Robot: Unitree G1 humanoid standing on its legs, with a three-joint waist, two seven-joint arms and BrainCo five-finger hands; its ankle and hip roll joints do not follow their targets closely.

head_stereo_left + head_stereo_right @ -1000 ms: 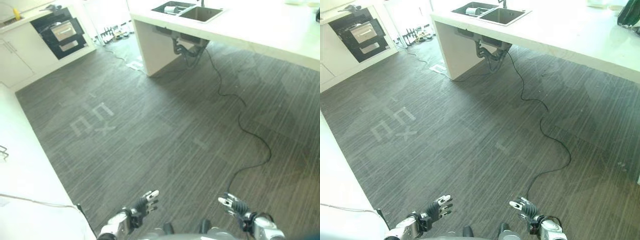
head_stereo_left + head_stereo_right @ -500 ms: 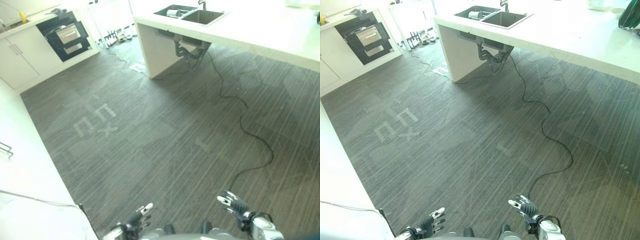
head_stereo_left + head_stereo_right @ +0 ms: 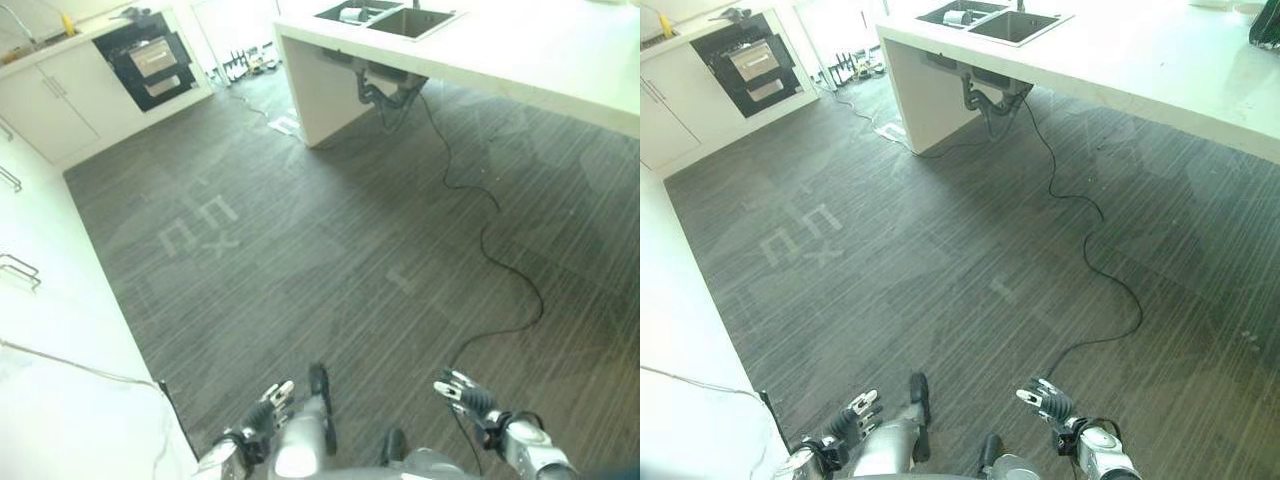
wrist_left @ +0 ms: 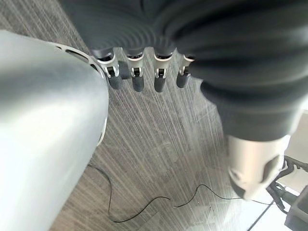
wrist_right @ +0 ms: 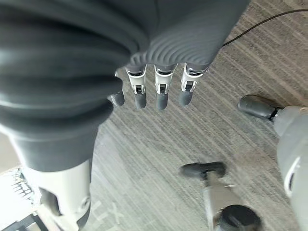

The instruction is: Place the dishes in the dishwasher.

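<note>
Both hands hang low at the near edge of the eye views, over dark striped floor. My left hand [image 3: 262, 412] has relaxed, spread fingers [image 4: 138, 79] and holds nothing. The right hand [image 3: 465, 395] is likewise open and empty, its fingers [image 5: 161, 94] straight above the floor. A white dish-like thing [image 3: 350, 13] lies in the sink [image 3: 420, 20] of the far counter island. Far away at the left stands a black built-in appliance [image 3: 150, 60] among white cabinets, with its front partly pulled out.
The white counter island [image 3: 520, 60] spans the far right, with pipes under the sink. White cabinets [image 3: 45, 110] line the far left wall. White cabinet fronts with handles run along my near left. Pale taped marks [image 3: 200, 230] lie on the wide floor between.
The whole picture has shifted, so the camera has moved. My left hand has stayed in about the same place. The right hand keeps its place.
</note>
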